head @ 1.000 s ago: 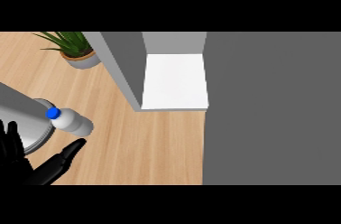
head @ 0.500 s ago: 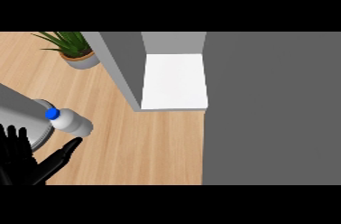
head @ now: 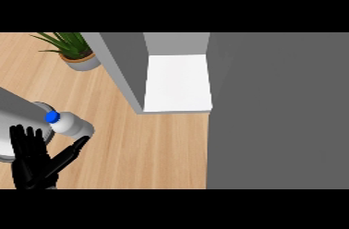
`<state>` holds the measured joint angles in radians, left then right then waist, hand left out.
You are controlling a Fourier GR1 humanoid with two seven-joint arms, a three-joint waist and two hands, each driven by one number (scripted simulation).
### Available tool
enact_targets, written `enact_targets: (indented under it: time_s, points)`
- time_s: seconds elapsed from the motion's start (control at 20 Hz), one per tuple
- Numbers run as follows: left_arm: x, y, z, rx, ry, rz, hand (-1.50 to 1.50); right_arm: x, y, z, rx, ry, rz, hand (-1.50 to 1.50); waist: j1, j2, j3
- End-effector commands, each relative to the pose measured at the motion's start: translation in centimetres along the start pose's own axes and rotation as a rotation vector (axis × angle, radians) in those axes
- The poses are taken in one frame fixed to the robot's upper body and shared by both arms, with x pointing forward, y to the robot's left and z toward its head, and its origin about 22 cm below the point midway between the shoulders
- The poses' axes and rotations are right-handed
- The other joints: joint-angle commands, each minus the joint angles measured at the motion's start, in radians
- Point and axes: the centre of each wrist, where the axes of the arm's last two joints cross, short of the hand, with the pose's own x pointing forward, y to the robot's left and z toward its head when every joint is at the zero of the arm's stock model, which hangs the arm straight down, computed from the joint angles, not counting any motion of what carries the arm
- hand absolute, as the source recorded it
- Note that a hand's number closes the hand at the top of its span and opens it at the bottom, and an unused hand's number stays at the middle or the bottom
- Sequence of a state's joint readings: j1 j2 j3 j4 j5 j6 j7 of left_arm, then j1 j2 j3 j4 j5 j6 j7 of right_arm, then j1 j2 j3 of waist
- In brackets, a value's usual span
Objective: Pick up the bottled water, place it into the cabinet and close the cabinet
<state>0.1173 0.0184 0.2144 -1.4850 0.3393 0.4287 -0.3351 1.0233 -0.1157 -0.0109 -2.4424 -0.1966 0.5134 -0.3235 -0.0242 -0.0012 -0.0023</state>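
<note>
You saw the bottle (head: 68,123), clear with a blue cap, standing on the counter (head: 150,149) at nine o'clock. The left hand (head: 34,161) sat just below it, fingers straight, grasping nothing.

A black hand (head: 31,161) with slender, segmented fingers and a thumb, on a smooth grey forearm (head: 17,113).

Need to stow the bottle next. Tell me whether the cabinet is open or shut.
Open. The cabinet shows its white inside floor, with no door across the front. The bottled water is outside it on the counter, beside the left hand.
</note>
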Motion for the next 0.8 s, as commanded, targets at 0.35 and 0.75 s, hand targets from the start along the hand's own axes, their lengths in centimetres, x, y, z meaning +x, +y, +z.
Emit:
enact_targets:
  time_s: [0.35, 0.75]
  points:
    - [-5.8, -0.7, -1.9, 0.026, 0.006, 0.014, -1.5, 4.0, 0.3, -0.2, -0.001, -0.079, 0.018, -1.5, 0.006, 0.005, 0.0]
    - [-8.1, 1.7, -3.4, 0.059, 0.006, -0.011, -1.5, 3.2, 0.1, 1.0, -0.002, -0.097, 0.007, -1.5, 0.002, 0.003, 0.0]
